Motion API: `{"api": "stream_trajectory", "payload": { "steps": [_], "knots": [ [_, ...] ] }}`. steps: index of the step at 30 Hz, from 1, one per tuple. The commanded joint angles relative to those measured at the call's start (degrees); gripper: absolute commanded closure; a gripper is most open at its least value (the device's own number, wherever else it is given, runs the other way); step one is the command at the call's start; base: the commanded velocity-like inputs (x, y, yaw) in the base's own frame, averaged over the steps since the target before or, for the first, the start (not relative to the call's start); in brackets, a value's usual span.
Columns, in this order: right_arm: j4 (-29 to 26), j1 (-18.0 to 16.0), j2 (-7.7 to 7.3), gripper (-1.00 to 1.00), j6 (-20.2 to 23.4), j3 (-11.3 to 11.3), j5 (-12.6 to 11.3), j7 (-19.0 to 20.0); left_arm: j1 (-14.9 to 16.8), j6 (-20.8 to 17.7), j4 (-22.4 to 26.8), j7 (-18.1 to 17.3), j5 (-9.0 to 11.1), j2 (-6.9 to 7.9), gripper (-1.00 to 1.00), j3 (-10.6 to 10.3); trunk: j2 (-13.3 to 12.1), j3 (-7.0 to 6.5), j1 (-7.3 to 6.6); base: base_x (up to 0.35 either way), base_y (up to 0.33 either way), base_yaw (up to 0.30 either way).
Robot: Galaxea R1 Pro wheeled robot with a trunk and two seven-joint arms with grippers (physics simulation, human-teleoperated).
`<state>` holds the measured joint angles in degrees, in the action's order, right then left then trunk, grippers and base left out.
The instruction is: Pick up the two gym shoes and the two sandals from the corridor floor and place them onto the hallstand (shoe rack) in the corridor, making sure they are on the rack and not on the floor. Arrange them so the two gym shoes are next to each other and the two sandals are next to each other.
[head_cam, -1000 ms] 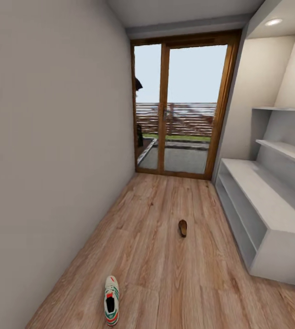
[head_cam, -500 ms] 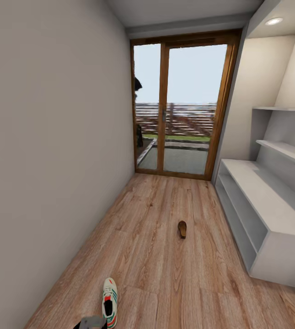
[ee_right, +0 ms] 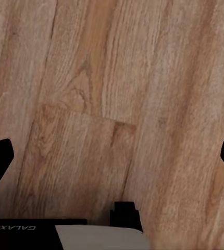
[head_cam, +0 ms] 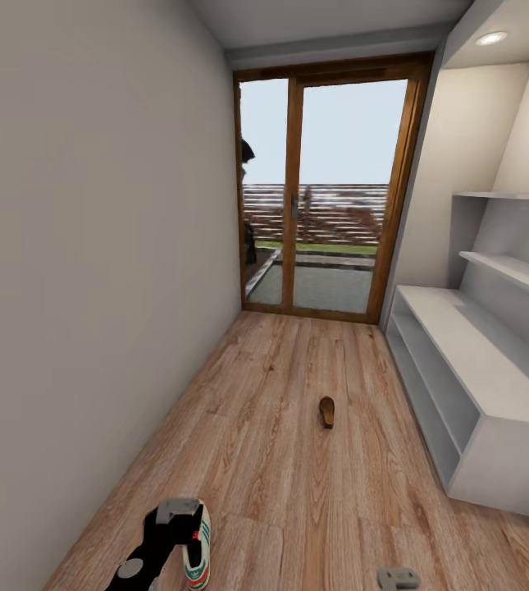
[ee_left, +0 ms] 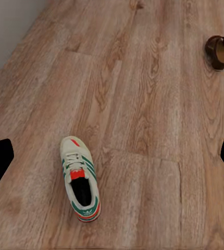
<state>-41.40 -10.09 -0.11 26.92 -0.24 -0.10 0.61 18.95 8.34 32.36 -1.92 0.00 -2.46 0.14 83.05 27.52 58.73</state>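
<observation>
the left gripper (head_cam: pixel 175 517) is seen hanging just above the gym shoe (ee_left: pixel 81 179) on the corridor floor (head_cam: pixel 297 484), its fingers spread wide and empty; the shoe's long axis runs roughly along the corridor. further ahead and right of that claw lies a sandal (head_cam: pixel 327 410), then the hallstand (head_cam: pixel 469 361). the right gripper (ee_right: pixel 112 156) is also wide, over bare planks, so the left arm is judged nearer.

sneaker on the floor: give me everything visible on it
One white lace-up sneaker with green side stripes, a red tongue patch and a green heel patch. The dark opening faces up; it sits upright on its sole, flat on the wood floor, near the left wall. Nothing grips it. In the head view the left arm partly covers it.
</observation>
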Motion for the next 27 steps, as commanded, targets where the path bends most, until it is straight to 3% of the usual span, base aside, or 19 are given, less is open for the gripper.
{"api": "stream_trajectory", "payload": {
  "steps": [1,4,11,14,16,17,27],
  "knots": [
    [-0.14,-0.04,-0.02,-1.00,0.45,0.05,0.00,0.12,0.59,-1.28,-0.03,-0.60,0.02,0.00,-1.00,0.03,0.03,0.06,0.00,0.000,0.000,0.000],
    [-0.38,-0.08,-0.09,-1.00,0.84,0.32,0.08,0.26,2.39,-7.72,0.08,-2.64,0.00,0.06,-1.00,0.04,0.03,0.06,0.00,0.000,0.000,0.000],
    [-0.56,-0.10,-0.12,-1.00,1.01,0.42,0.28,0.26,3.17,-9.64,0.49,-3.59,-0.07,0.23,-1.00,0.00,0.03,0.06,0.00,0.000,0.000,0.001],
    [-0.56,-0.11,-0.14,-1.00,1.02,0.37,0.31,0.27,3.24,-7.83,0.50,-3.57,-0.07,0.20,-1.00,-0.01,0.03,0.10,0.00,0.000,0.000,0.066],
    [-0.58,-0.11,-0.14,-1.00,1.03,0.26,0.33,0.27,3.26,-4.30,0.32,-3.44,0.02,0.19,-1.00,0.03,0.03,0.16,0.00,0.000,0.000,0.172],
    [-0.60,-0.11,-0.15,-1.00,1.03,0.20,0.33,0.27,3.28,-0.43,0.17,-2.92,0.11,0.18,-1.00,0.25,0.03,0.19,0.00,0.000,0.000,0.234],
    [-0.52,-0.11,-0.02,-1.00,1.03,0.38,0.50,-0.09,3.28,2.24,0.08,-2.41,-0.11,0.04,-1.00,0.71,0.03,0.56,0.00,0.000,0.000,0.261]
  ]
}}
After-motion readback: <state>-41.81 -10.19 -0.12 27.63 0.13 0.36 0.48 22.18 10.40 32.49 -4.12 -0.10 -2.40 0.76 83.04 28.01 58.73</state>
